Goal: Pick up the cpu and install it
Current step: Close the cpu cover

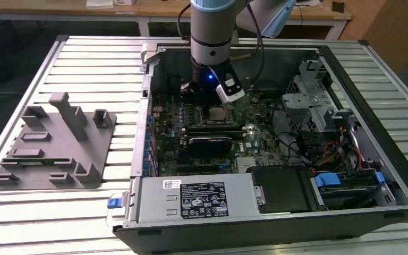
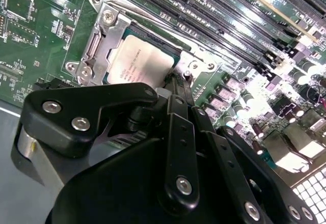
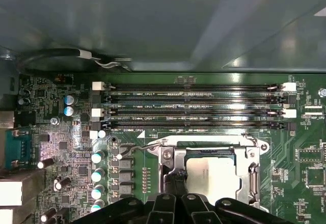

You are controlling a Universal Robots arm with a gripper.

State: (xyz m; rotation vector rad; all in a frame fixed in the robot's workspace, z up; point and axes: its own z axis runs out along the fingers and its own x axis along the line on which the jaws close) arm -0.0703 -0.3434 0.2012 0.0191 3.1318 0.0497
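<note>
In the exterior view an open computer case point(image 1: 374, 106) lies on a slatted table point(image 1: 98, 58). The arm reaches down into it, and the gripper point(image 1: 214, 103) hangs over the socket point(image 1: 219, 112) near the middle of the motherboard. A power supply point(image 1: 197, 199) fills the case's near edge, and a grey fixture point(image 1: 55, 143) sits apart by the table's edge on the exterior view's left. In the second wrist view the cpu point(image 2: 140, 61) lies flat in the socket frame point(image 2: 104, 35), metal top up and edges square with the frame. The gripper point(image 2: 178, 79) is clenched on nothing, its tips at one edge of the cpu. Memory slots point(image 2: 204, 15) run just beside. In the first wrist view the cpu point(image 3: 211, 175) has two edges parallel to the memory slots point(image 3: 193, 107); being square, it shows no long axis. The gripper point(image 3: 174, 178) overlaps the frame's side, with capacitors point(image 3: 98, 158) nearby.
</note>
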